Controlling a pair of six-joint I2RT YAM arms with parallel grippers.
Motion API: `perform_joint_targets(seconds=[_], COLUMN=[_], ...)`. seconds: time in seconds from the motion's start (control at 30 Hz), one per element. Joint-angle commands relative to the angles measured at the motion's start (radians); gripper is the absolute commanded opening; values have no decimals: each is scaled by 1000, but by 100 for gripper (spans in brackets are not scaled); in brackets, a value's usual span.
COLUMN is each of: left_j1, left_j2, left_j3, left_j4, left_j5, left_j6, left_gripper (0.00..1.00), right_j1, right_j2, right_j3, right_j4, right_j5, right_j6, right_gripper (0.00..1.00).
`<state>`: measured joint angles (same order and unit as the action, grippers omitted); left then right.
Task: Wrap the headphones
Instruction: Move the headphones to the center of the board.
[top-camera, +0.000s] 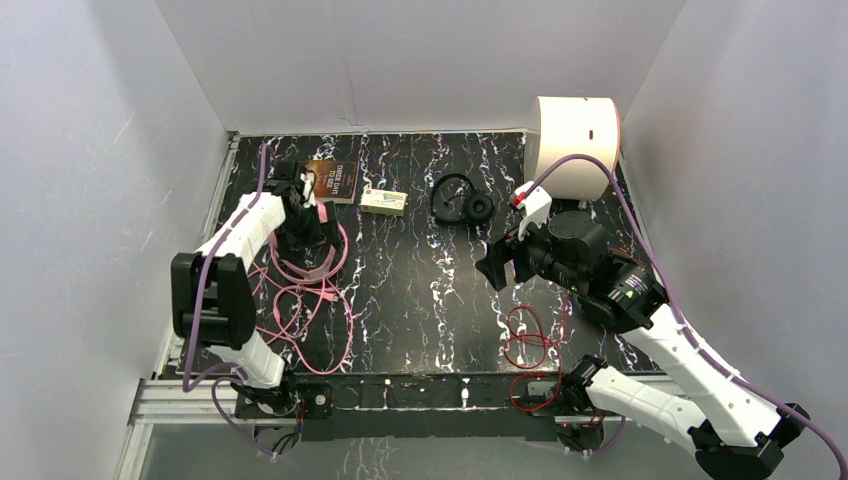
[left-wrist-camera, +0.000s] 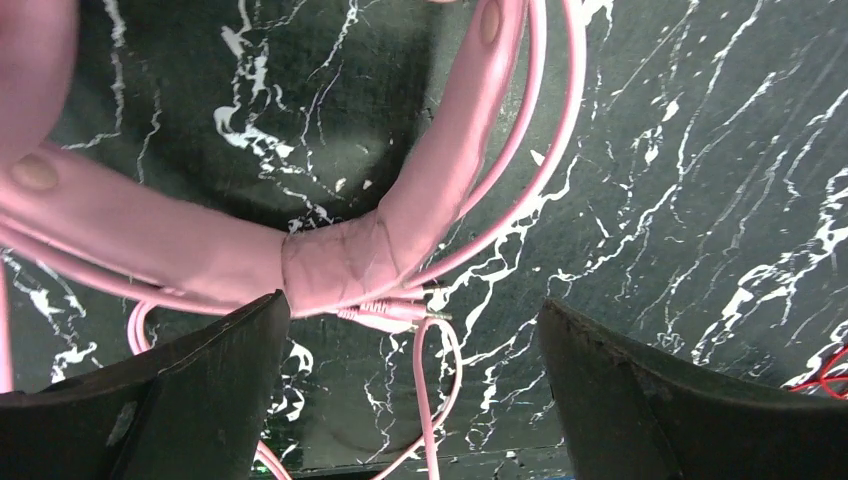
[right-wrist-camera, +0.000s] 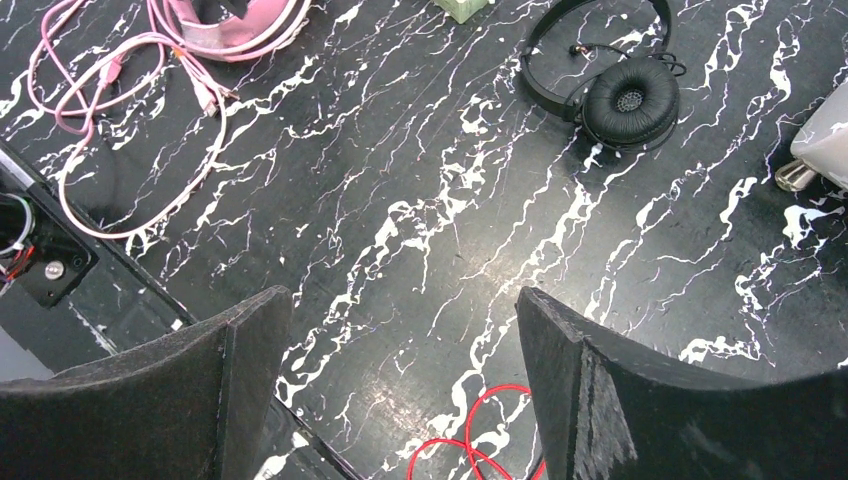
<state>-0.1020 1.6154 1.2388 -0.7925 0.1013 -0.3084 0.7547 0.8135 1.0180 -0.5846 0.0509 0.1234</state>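
The left pincer (left-wrist-camera: 408, 312) hangs apart over the pink headset (left-wrist-camera: 335, 262), likely to grip its band. The right pincer (right-wrist-camera: 403, 300) is apart too, empty.

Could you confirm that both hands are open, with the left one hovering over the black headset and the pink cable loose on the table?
Not quite: the left wrist view shows the left hand over the pink headset, not the black headset, which lies apart toward the back. The rest holds.

White panel walls (top-camera: 420, 60) on three sides; black marbled tabletop (top-camera: 420, 290), evenly lit.
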Motion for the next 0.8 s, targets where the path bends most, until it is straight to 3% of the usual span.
perform_joint_targets(seconds=[0.0, 0.2, 0.37, 0.57, 0.77], left_j1=[-11, -41, -117, -376, -682], left_j2=[50, 213, 241, 159, 112], left_j3=[53, 63, 70, 26, 7], left_j4=[2, 24, 25, 11, -13], left_j5=[46, 35, 0, -34, -141], left_j6=[52, 51, 51, 9, -6], left_gripper=[93, 83, 60, 38, 33], right_j1=[3, 2, 2, 2, 2], right_j2=[-11, 1, 23, 27, 6], right_j3=[19, -2, 23, 39, 49], right_j4=[26, 59, 41, 45, 39], right_j5=[-23, -32, -45, -45, -45], right_j6=[-7, 5, 7, 10, 32], right_gripper=[91, 92, 92, 92, 93])
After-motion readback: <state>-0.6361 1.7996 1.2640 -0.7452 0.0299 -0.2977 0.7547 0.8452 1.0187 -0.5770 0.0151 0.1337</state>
